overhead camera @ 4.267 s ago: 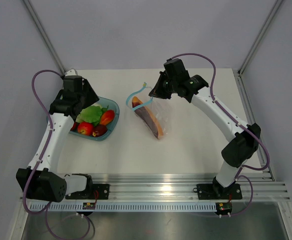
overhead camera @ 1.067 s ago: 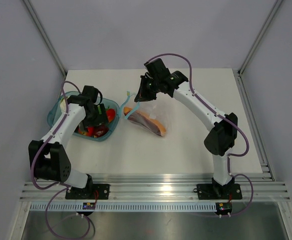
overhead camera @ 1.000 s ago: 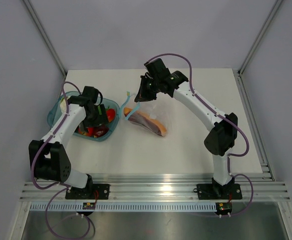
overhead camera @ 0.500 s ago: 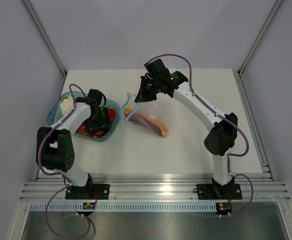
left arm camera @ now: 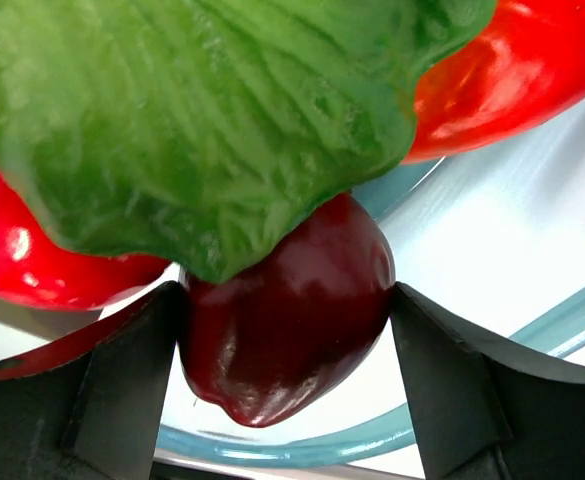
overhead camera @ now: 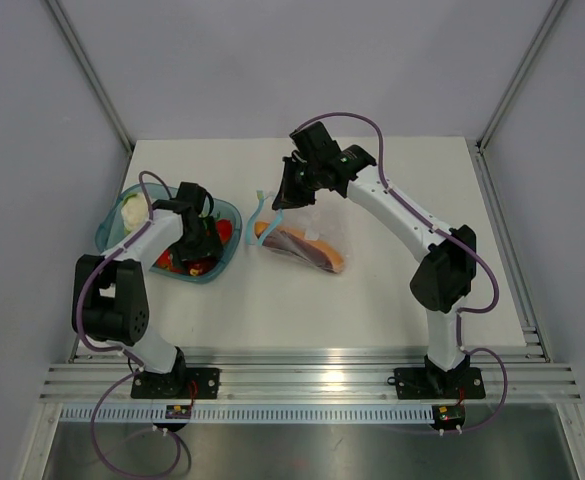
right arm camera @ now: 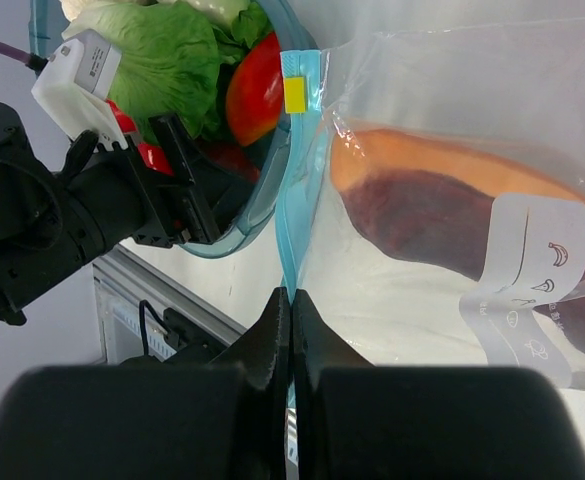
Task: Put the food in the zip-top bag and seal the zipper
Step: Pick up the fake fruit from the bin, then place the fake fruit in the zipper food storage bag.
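Note:
The clear zip-top bag (overhead camera: 307, 240) lies at mid-table with an orange piece (right arm camera: 452, 165) and a dark purple piece (right arm camera: 422, 225) inside. My right gripper (overhead camera: 284, 195) is shut on its teal zipper (right arm camera: 302, 150), pinching the strip at the fingertips (right arm camera: 290, 295). My left gripper (overhead camera: 197, 245) is down in the teal bowl (overhead camera: 112, 225). Its fingers (left arm camera: 132, 390) touch both sides of a dark purple food piece (left arm camera: 285, 320) resting on the bowl floor. Red pieces (left arm camera: 512, 70) and a green lettuce leaf (left arm camera: 202, 120) lie just behind it.
The bowl's rim (right arm camera: 272, 190) stands close to the bag's zipper end. A white round item (overhead camera: 132, 208) sits at the bowl's far left. An aluminium rail (overhead camera: 302, 385) runs along the near edge, and frame posts rise at the back corners.
My left gripper has dropped lower into the bowl and opened wider round the dark purple piece. The right gripper has lowered the zipper a little and the bag has shifted slightly right.

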